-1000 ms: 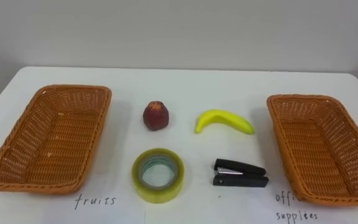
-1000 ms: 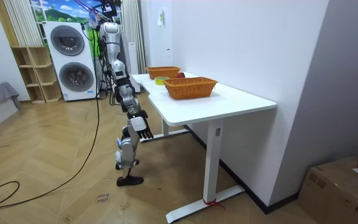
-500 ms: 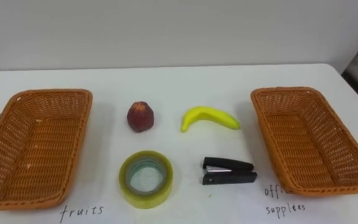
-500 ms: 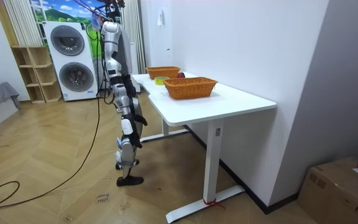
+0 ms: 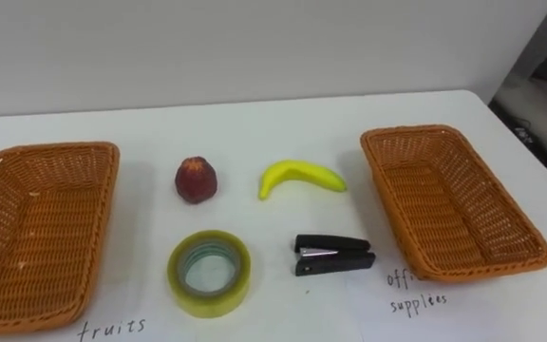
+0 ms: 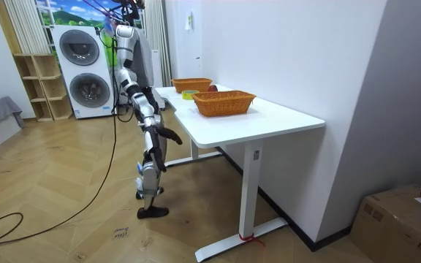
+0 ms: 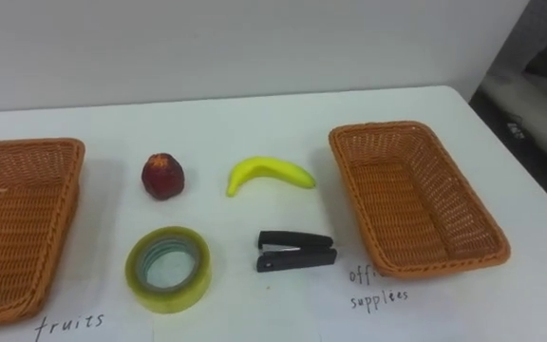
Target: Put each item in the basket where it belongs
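On the white table (image 5: pixel 254 123) lie a red fruit (image 5: pixel 196 180), a yellow banana (image 5: pixel 300 177), a roll of yellowish tape (image 5: pixel 209 273) and a black stapler (image 5: pixel 333 256). They sit between two empty wicker baskets. The left basket (image 5: pixel 36 228) has a handwritten "fruits" label in front of it. The right basket (image 5: pixel 444 199) has an "office supplies" label. In the room view I stand at the table's long side, and my right hand (image 6: pixel 169 135) is held forward below the table edge with its fingers straight.
A wall runs along the table's far edge. Dark floor shows past the table's right end (image 5: pixel 539 104). In the room view, washing machines (image 6: pixel 86 69) and a shelf stand behind me, and a cardboard box (image 6: pixel 400 219) sits on the floor at the room view's right.
The eye view has swung to the right, so everything on the table sits further left in the picture. My right arm rose from hanging down to reaching forward.
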